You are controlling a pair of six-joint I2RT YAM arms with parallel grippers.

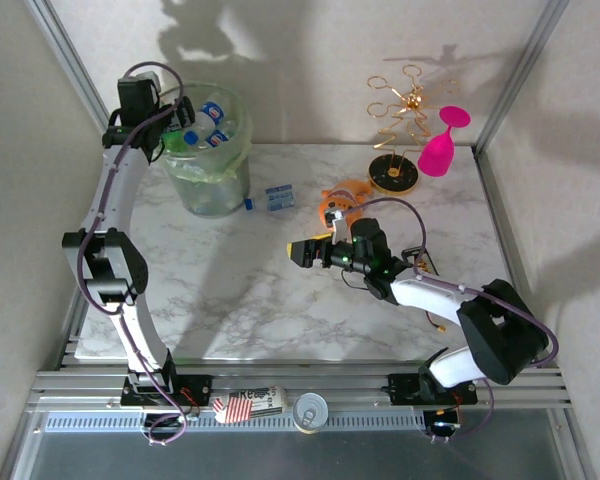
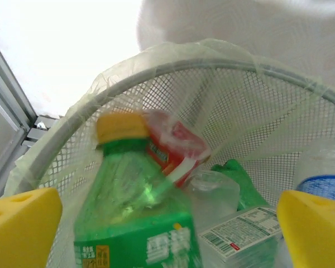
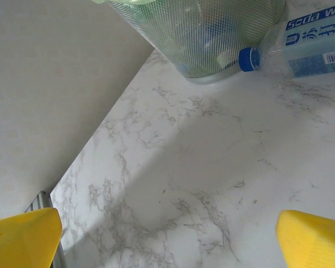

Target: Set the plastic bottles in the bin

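Two grippers stand wide open. At the upper left of the overhead frame the left gripper [image 1: 172, 125] hangs over the bin [image 1: 210, 188], a green bottle [image 2: 139, 215] with a yellow cap between its spread yellow fingers [image 2: 22, 226], clear of both, above other bottles piled inside. Mid-frame, the right gripper [image 1: 302, 252] holds nothing over the white marbled surface [image 1: 280, 315], where a blue-labelled bottle [image 1: 277, 197] lies just beside the bin's foot. The left arm reaches tall along the left edge; the right arm bends low, pointing left.
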